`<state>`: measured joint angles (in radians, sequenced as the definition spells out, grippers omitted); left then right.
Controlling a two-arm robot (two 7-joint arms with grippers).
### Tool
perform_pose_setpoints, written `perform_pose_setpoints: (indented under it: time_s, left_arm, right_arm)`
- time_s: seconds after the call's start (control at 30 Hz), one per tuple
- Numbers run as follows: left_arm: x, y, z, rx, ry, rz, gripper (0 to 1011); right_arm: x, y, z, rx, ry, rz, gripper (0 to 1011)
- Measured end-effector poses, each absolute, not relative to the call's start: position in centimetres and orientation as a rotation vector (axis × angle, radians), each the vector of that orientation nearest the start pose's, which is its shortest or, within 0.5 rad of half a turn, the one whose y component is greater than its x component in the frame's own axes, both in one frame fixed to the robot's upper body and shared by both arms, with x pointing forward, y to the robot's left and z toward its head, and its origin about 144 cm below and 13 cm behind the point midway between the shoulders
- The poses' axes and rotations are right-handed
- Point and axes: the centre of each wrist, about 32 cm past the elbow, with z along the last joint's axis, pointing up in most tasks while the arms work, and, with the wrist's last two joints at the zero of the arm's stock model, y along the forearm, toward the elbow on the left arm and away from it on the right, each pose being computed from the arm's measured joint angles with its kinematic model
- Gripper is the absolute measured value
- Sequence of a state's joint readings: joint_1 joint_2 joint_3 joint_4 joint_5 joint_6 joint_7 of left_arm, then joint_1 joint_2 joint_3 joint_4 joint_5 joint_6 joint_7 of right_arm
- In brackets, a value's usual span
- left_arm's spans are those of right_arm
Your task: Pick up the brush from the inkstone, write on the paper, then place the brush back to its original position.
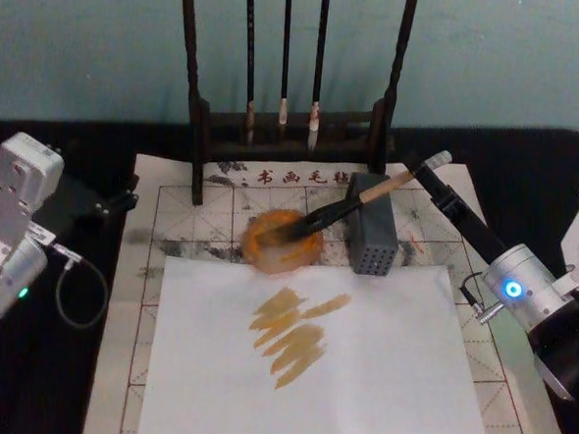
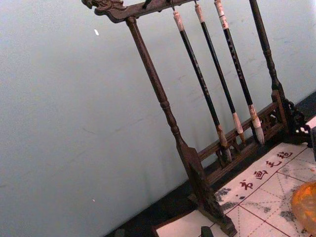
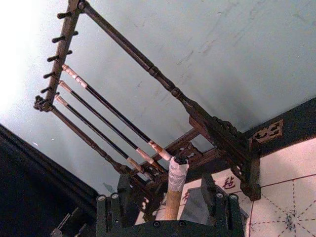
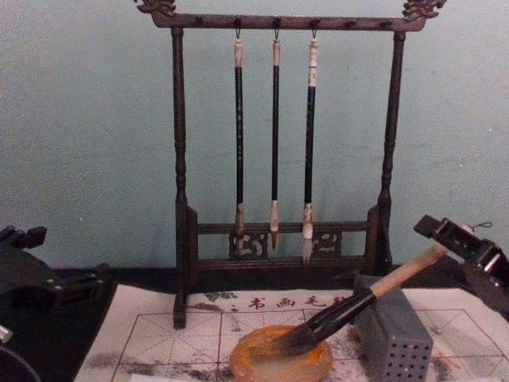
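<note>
The brush point(image 1: 344, 209) lies tilted, its dark bristles resting in the orange inkstone point(image 1: 267, 255) and its light handle leaning over a grey block point(image 1: 372, 237). In the chest view the brush point(image 4: 350, 306) slopes up from the inkstone point(image 4: 262, 362) to the right. My right gripper point(image 1: 425, 171) is at the handle's upper end. In the right wrist view it point(image 3: 168, 197) stands open, a finger on either side of the white-capped handle point(image 3: 174, 192) with gaps between. The red-grid paper point(image 1: 222, 198) lies under a white sheet point(image 1: 378, 380) bearing amber strokes. My left gripper point(image 1: 123, 202) is parked at the left.
A dark wooden rack point(image 4: 179, 159) with three thin hanging brushes point(image 4: 274, 127) stands behind the inkstone. The perforated grey block point(image 4: 394, 338) sits right of the dish. The black tabletop point(image 1: 24, 378) flanks the paper on both sides.
</note>
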<state>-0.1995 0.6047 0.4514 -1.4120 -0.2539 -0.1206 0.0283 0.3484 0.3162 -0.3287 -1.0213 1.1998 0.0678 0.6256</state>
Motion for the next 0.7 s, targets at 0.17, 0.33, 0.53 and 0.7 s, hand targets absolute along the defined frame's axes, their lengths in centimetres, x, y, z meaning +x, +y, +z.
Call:
perform_pose_setpoints:
  time_s: [0.17, 0.33, 0.53, 0.7]
  left_arm:
    - [48.86, 30.97, 113.98, 0.304, -0.285, 1.248, 1001]
    - [48.86, 30.97, 113.98, 0.304, -0.285, 1.248, 1001]
    - [48.86, 30.97, 113.98, 0.304, -0.285, 1.248, 1001]
    - [48.86, 30.97, 113.98, 0.304, -0.285, 1.248, 1001]
  right_arm:
    - [53.68, -28.63, 108.94, 0.535, 0.698, -0.871, 839]
    - [53.68, -28.62, 108.94, 0.535, 0.698, -0.871, 711]
    - [53.68, -28.62, 108.94, 0.535, 0.698, -0.871, 511]
    - [53.68, -28.62, 108.94, 0.535, 0.698, -0.871, 343]
